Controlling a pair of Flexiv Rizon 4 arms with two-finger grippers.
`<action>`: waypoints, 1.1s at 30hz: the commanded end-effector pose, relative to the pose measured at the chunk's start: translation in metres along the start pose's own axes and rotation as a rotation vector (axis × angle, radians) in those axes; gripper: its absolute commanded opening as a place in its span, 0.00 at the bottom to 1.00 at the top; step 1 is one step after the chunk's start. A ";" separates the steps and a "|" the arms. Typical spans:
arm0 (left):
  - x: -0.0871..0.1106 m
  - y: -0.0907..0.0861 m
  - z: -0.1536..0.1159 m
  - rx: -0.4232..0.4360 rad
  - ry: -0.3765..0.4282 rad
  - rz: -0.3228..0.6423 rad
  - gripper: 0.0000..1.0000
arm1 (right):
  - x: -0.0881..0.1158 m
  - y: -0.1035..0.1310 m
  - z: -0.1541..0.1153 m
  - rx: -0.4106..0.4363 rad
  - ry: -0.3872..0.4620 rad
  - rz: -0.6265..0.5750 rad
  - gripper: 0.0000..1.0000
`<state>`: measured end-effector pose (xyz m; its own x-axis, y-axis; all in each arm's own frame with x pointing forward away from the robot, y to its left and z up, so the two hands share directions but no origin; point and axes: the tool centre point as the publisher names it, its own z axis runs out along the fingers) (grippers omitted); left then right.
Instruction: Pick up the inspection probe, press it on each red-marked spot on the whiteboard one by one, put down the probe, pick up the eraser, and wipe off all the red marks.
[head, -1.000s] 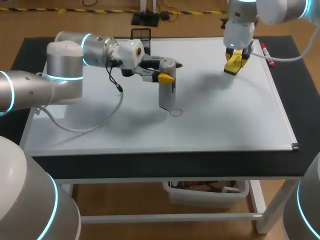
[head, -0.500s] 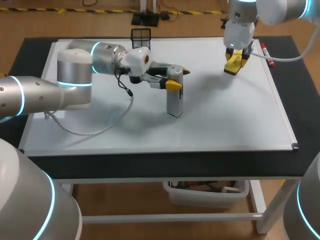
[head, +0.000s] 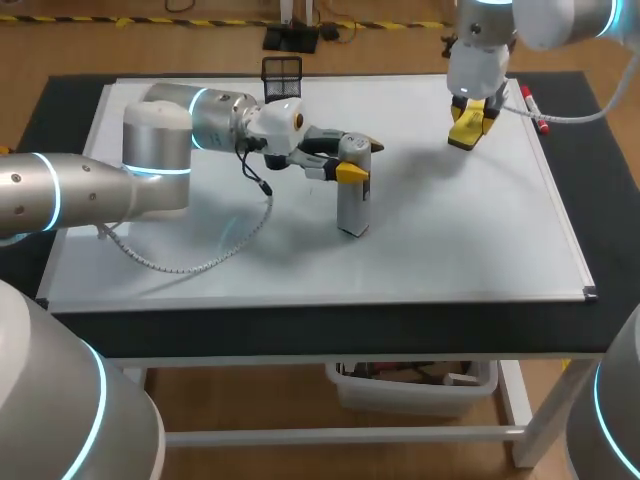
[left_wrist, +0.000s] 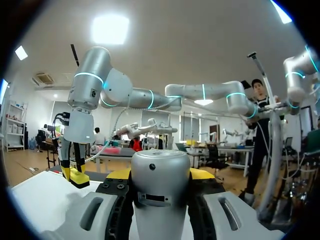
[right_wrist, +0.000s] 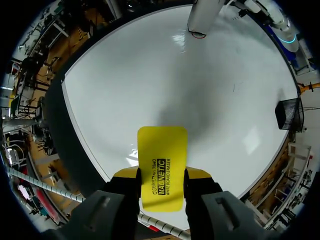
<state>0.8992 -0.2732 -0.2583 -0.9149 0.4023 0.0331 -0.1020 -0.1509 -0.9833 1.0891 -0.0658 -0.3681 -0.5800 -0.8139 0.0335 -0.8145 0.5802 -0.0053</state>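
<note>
Head view: the left gripper (head: 352, 160) clamps one upright silver cylindrical probe (head: 352, 205), its foot on the white whiteboard (head: 450, 240).

Left wrist view: both fingers press the probe's sides.

Right wrist view: the right gripper (right_wrist: 161, 175) pinches one flat yellow eraser (right_wrist: 162, 155) with black print. One red ring mark (right_wrist: 196, 34) lies at the probe's foot.

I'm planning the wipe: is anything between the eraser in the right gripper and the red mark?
Only the probe. Held upright by the left gripper, it stands on the red mark. Nothing else visible lies on the whiteboard between that mark and the eraser in the right gripper.
</note>
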 end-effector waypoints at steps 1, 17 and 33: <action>-0.004 0.003 0.000 0.006 0.010 0.000 0.00 | 0.001 0.000 -0.001 0.002 0.002 -0.001 0.00; -0.005 0.005 0.000 -0.009 0.013 0.002 0.00 | 0.001 0.000 -0.001 0.002 0.002 -0.001 0.00; -0.002 0.006 0.002 -0.024 0.019 0.003 0.00 | 0.001 0.000 -0.001 0.002 0.002 -0.001 0.00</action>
<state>0.8993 -0.2766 -0.2632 -0.9082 0.4177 0.0270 -0.0906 -0.1332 -0.9869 1.0890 -0.0658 -0.3681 -0.5800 -0.8139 0.0335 -0.8145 0.5802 -0.0053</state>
